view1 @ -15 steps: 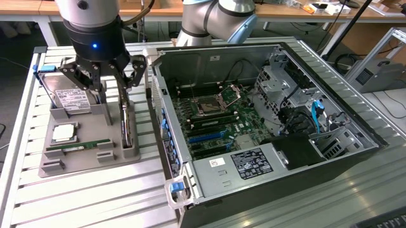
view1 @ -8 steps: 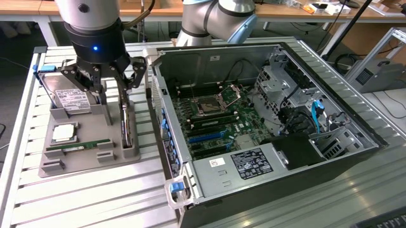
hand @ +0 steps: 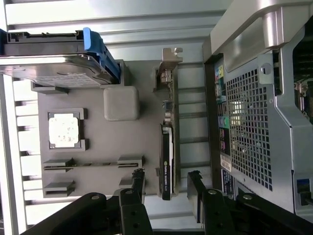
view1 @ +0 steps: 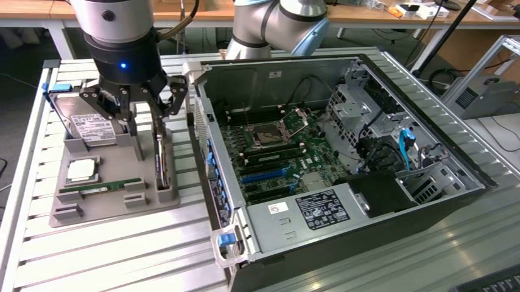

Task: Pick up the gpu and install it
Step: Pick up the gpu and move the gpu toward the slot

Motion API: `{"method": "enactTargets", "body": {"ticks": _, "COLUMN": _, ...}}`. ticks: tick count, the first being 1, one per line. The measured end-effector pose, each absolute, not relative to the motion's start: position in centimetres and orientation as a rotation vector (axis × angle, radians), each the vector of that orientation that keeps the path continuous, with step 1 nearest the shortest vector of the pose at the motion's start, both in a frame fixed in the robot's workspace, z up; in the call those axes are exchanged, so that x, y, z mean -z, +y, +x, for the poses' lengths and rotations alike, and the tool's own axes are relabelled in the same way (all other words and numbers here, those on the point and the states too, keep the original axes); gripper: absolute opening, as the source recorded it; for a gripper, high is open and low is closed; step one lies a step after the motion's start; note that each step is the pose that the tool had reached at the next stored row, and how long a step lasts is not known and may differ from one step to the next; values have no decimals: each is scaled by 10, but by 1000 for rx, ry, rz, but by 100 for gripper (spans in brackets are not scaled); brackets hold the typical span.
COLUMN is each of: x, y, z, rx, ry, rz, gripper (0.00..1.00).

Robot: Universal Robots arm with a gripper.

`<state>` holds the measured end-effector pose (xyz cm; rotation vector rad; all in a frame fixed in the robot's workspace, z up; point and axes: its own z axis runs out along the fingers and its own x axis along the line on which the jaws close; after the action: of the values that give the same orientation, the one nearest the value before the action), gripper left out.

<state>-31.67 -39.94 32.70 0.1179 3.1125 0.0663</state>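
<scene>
Robot gripper, fingers apart, hovers over the gpu. The card stands on edge in a grey holder, at nine o'clock of the open computer case. A good grasp likely needs the fingers straddling the thin card squarely, clear of the holder's posts.

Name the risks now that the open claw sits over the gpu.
1. The claw straddles the gpu near the end away from its bracket. Gripped there, the thin card may tilt leaving the gray holder.
2. One finger hangs close to the computer case and might knock it.
3. The other finger sits by the memory stick support and could snag it.
</scene>
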Motion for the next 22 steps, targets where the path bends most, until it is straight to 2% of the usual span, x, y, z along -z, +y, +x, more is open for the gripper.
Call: {"method": "enactTargets", "body": {"ticks": 22, "x": -315, "y": -400, "z": -317, "rx": -66, "ry": 3113, "rz": 118, "gripper": 48}}
